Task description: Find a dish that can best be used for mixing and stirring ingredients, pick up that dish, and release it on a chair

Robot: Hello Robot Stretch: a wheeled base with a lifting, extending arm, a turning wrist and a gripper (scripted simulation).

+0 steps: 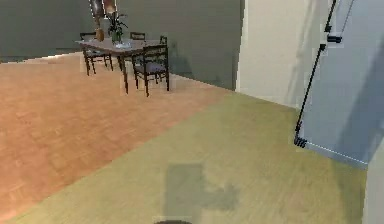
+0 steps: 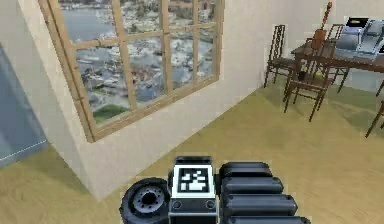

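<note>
**Two table settings in sight, mixing dish not made out**

The one marking is a black block pattern on a white square low in the arm side view. It is a code mark, not readable words. Just left of it sits a wheel, a dark rounded body. The gripper cannot be made out, so I cannot tell whether it holds anything or how the jaws stand. Dark ribbed bars lie to the square's right.

The forward view has a dark dining table at the far left with chairs around it and a potted plant on top. Reddish wood floor lies on the left, meeting olive floor on the right. A cream wall and a pale grey-blue panel stand far right.

The arm side view adds a large wood-framed window on a town scene. At its far right is a table with slat-backed chairs and a silvery boxy thing on it.

No blob on either tabletop can be told as the dish.
</note>
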